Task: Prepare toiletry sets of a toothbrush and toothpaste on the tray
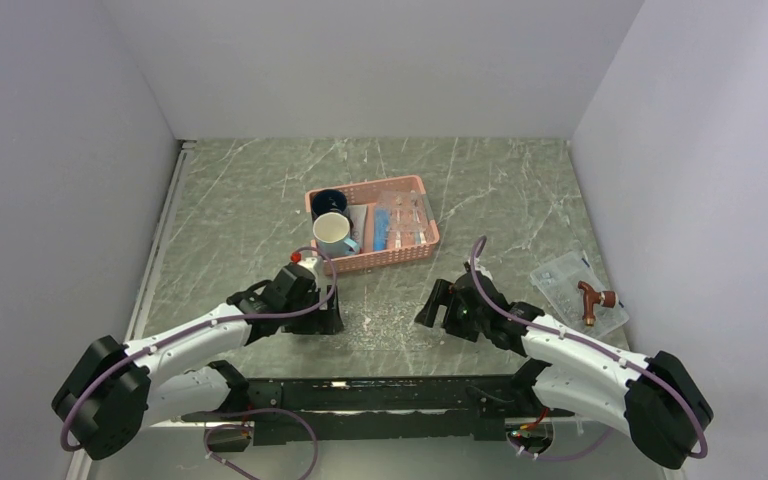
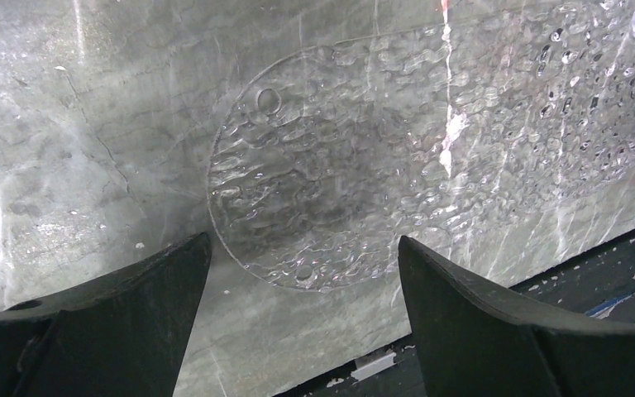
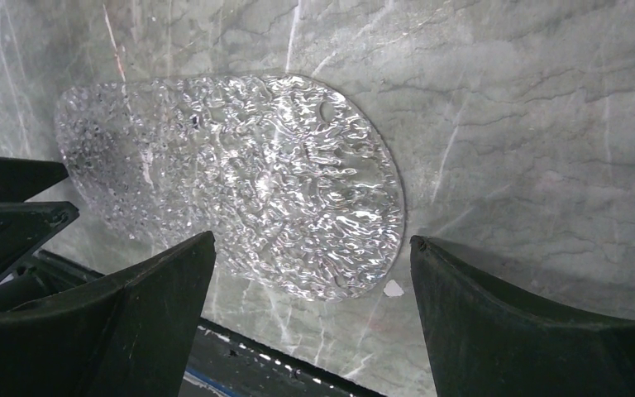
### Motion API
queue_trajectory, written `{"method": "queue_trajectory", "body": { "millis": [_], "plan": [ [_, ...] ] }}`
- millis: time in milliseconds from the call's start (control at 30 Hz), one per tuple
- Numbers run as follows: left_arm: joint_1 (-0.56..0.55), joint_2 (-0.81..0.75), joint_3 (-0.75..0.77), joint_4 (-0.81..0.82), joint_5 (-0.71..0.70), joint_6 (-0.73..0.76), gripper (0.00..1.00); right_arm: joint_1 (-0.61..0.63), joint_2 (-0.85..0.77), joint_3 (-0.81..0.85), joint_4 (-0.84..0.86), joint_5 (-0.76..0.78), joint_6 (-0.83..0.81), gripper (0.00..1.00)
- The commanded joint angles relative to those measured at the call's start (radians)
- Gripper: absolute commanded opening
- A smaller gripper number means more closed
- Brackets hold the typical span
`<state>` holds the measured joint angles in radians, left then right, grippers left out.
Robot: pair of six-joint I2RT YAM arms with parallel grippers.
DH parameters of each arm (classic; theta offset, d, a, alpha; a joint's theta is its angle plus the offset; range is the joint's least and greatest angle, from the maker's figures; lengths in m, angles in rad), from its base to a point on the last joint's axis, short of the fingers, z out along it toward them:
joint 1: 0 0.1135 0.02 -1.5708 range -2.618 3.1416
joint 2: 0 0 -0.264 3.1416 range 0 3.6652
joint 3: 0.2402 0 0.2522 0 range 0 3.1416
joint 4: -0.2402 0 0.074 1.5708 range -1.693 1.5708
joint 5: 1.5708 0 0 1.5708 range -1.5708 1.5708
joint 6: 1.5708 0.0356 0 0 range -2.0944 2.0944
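Tray [image 1: 380, 322] is lying bare at lower centre of the top view under left gripper [image 2: 302, 241] and right gripper [image 3: 312, 240], both hanging spread and empty, so one arm should be lifting clear toward the pink basket [image 1: 372, 222] at upper centre.

Lit evenly and softly from overhead, casting only faint shadows beneath the arms [image 1: 200, 335] in the top view, throwing sharp white glints across the tray [image 3: 240, 207] and pale streaks of glare over the marble tabletop [image 2: 74, 124] in both wrist views.
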<state>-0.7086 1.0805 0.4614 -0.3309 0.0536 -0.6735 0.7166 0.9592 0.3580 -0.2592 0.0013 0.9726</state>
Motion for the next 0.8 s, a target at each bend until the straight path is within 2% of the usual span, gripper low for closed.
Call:
{"method": "queue_trajectory", "body": {
  "millis": [0,333,500,767],
  "plan": [
    [-0.005,-0.003,0.014,-0.062,-0.014,0.004,0.9,-0.004,-0.007,0.031,-0.076,0.07,-0.036,0.9],
    [-0.004,-0.148,0.173,-0.272,-0.184,0.049,0.94,-0.005,-0.017,0.242,-0.254,0.218,-0.17,0.9],
    [-0.003,-0.195,0.273,-0.348,-0.215,0.089,0.96,-0.005,0.045,0.377,-0.292,0.261,-0.246,0.9],
    [-0.003,-0.288,0.41,-0.463,-0.303,0.14,0.99,-0.003,0.188,0.612,-0.304,0.242,-0.384,0.86]
  ]
}}
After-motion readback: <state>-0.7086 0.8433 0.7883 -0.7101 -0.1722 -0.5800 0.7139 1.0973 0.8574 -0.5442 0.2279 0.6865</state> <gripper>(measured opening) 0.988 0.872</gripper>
